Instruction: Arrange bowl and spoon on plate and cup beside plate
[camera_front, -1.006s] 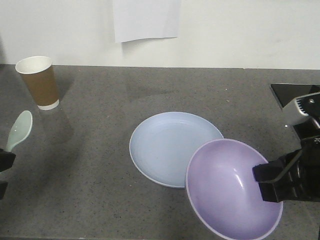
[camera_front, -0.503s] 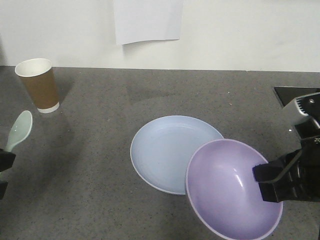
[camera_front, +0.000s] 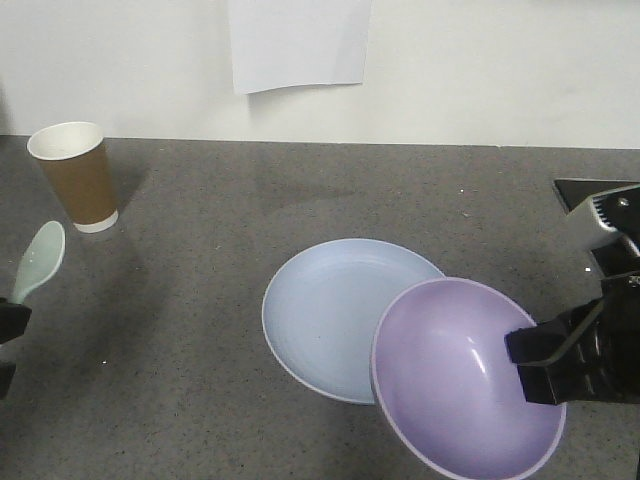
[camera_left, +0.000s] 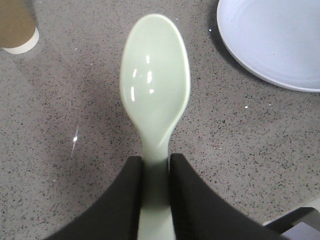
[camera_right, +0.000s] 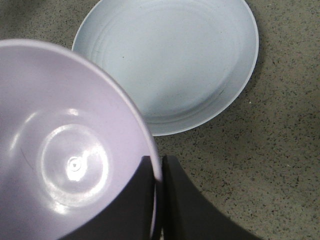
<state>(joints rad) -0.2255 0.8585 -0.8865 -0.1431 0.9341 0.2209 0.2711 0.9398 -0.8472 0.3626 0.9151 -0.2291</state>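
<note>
Left wrist: spoon (camera_left: 155, 85) handle (in gripper (camera_left: 155, 162)) off-frame below.

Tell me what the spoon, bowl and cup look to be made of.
The spoon: probably plastic, glossy; sharp glints on the scoop.
The bowl: probably plastic, smooth sheen; soft highlights and a small moulding dot at its centre.
The cup: looks like paper, matte brown wall with white rim; no shine.

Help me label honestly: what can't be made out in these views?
- End of the spoon handle: left wrist view, hidden inside the left gripper and cut by the bottom edge.
- Whether the bowl touches the plate: front view, the bowl covers the plate's near rim.
- Top of the cup: left wrist view, cut by the edge.
</note>
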